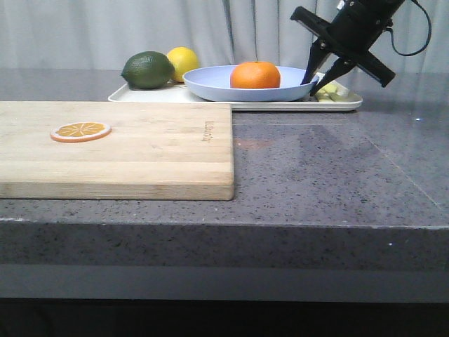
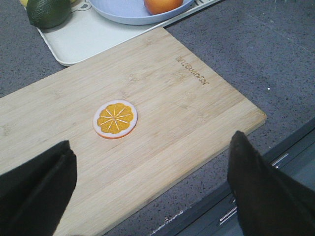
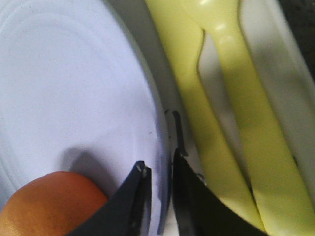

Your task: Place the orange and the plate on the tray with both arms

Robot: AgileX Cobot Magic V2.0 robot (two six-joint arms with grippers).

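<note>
The orange (image 1: 255, 74) sits in the pale lavender plate (image 1: 210, 84), and the plate rests on the cream tray (image 1: 140, 95) at the back of the counter. My right gripper (image 1: 311, 86) reaches down at the plate's right rim. In the right wrist view its jaws (image 3: 157, 167) straddle the rim of the plate (image 3: 74, 88), narrowly open, with a thin gap on each side. The orange (image 3: 49, 201) lies just beside the inner finger. My left gripper (image 2: 150, 142) hangs wide open above the near edge of the cutting board, holding nothing.
A wooden cutting board (image 1: 140, 154) with a flat orange slice (image 1: 80, 131) fills the near left. On the tray's left end lie a dark green fruit (image 1: 147, 70) and a lemon (image 1: 184, 60). Yellow-green utensils (image 3: 236, 98) lie on the tray right of the plate.
</note>
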